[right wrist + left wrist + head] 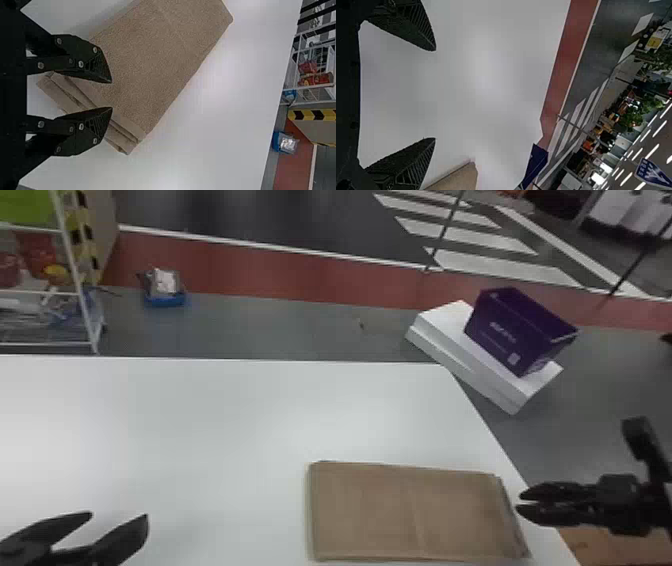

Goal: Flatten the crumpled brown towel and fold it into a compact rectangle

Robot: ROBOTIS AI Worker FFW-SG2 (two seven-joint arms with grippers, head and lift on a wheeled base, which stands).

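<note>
well, at the near left of the white table [210,410] hangs the left gripper [119,516], its jaws wide apart with nothing between them. the brown towel [375,510] lies flat in the table's near right part, close to the slanting right edge, and seems to me folded most of the way. at its right end is the right gripper [521,503], jaws a little apart and holding nothing, over the layered end [125,138] where the folds sit slightly out of line. if one more fold is wanted, i'd pinch every layer there together, lift low and lay the end over evenly; otherwise, nudge the edges square and press lightly, so the table's edge doesn't become a drop

as for containers, the wire rack [40,293] beyond the far left corner holds red packets [37,252], the rest a muddle. next, on the floor, a blue tray [167,301] carries something pale, perhaps wrapped in plastic, though that is hard to judge from here. past the far right corner a purple box [515,330] sits open on white boxes [445,325], contents unknown
</note>
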